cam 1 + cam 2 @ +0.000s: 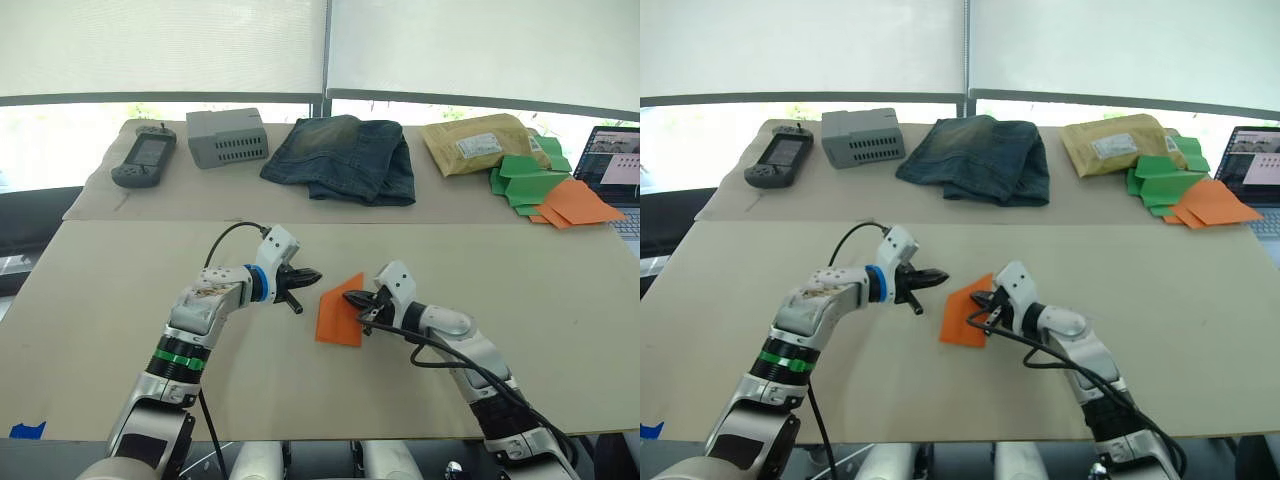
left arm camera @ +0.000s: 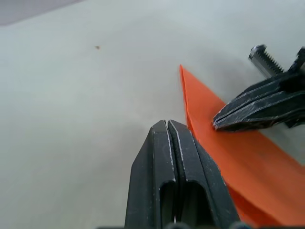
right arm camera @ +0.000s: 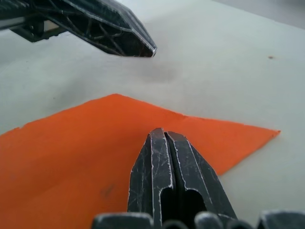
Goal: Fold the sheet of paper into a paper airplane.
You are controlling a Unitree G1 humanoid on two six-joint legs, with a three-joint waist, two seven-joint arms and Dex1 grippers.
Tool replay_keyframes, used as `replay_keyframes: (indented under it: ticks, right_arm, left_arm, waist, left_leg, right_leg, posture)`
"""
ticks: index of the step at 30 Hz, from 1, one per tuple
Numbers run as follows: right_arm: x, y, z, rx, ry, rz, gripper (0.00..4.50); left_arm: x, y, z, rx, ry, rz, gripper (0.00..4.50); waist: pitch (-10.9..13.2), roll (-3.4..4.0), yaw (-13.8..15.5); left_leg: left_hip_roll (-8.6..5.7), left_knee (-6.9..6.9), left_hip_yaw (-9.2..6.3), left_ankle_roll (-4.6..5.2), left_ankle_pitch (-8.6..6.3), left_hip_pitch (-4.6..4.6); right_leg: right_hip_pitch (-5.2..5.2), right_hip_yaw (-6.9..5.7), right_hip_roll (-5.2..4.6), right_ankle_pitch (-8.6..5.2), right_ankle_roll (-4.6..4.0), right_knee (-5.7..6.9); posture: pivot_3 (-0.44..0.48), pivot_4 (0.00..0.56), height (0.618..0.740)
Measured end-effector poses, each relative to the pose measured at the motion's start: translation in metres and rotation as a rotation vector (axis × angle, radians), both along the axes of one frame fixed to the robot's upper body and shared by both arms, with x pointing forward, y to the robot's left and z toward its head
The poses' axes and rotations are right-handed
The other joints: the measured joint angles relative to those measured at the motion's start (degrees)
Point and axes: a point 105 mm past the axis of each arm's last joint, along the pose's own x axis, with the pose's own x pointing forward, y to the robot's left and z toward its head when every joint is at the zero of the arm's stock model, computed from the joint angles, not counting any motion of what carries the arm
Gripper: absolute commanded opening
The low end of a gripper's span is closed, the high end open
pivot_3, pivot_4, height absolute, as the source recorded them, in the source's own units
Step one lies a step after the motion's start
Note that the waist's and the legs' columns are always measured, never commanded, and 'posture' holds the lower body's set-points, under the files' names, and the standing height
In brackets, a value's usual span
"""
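The sheet of paper (image 1: 335, 318) is bright orange and lies flat on the near table, folded into a pointed wedge with a layered flap. My left gripper (image 1: 314, 274) is shut and hovers just left of the paper's upper point. In the left wrist view its fingertips (image 2: 166, 126) sit beside the paper's edge (image 2: 224, 157). My right gripper (image 1: 349, 297) is shut, its tips resting over the paper's right part. The right wrist view has them (image 3: 162, 136) above the orange surface (image 3: 71, 157), with the left gripper (image 3: 119, 33) beyond.
On the far table are a handheld console (image 1: 145, 158), a grey box (image 1: 227, 136), folded jeans (image 1: 345, 155), a padded envelope (image 1: 480, 143), piled green and orange paper pieces (image 1: 545, 190) and a laptop (image 1: 615, 165). Blue tape (image 1: 28, 430) marks the near left edge.
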Motion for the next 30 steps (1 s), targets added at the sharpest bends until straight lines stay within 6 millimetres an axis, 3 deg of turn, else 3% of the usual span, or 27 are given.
replay_keyframes:
  ticks: [4,9,13,21,30]
  right_arm:
    - [0.002,0.0,-0.001,-0.028,-0.007,-0.001,0.0]
    - [0.002,-0.003,-0.001,-0.024,-0.002,-0.025,0.0]
    - [0.004,-0.011,-0.001,-0.004,0.015,-0.064,0.0]
    - [0.012,-0.013,-0.001,-0.004,0.012,-0.09,0.0]
    - [0.042,-0.024,0.001,-0.014,-0.032,-0.149,0.0]
  left_arm:
    - [-0.01,-0.019,0.006,-0.028,-0.024,-0.109,0.06]
    - [-0.028,-0.037,-0.012,0.051,0.0,-0.239,0.06]
    - [-0.035,-0.035,-0.035,0.137,0.034,-0.262,0.06]
    - [-0.035,-0.034,-0.037,0.159,0.012,-0.261,0.06]
    - [-0.039,-0.032,-0.039,0.152,0.014,-0.248,0.06]
  waist:
    - [-0.01,0.01,0.03]
    - [-0.01,0.01,0.04]
    - [-0.01,0.01,0.06]
    - [-0.02,0.02,0.05]
    - [-0.02,0.03,-0.07]
  left_leg:
    - [-0.02,0.0,0.06,0.0,0.0,0.06]
    - [-0.04,0.0,0.1,0.0,0.0,0.14]
    - [-0.01,0.0,0.07,0.0,0.01,0.14]
    - [0.01,0.01,0.1,-0.01,0.02,0.33]
    - [0.06,-0.02,0.12,-0.02,0.02,0.45]
  right_leg:
    - [0.06,0.01,0.0,0.01,-0.02,0.0]
    - [0.11,0.03,0.02,-0.03,0.05,0.01]
    - [0.1,0.04,0.05,-0.05,0.07,0.02]
    - [0.24,0.08,0.06,-0.12,0.2,0.02]
    - [0.29,0.15,0.15,-0.14,0.12,0.1]
  posture:
    - [0.0,0.15,0.722]
    - [0.0,0.15,0.722]
    - [0.0,0.15,0.722]
    - [0.0,0.15,0.722]
    - [0.0,0.15,0.722]
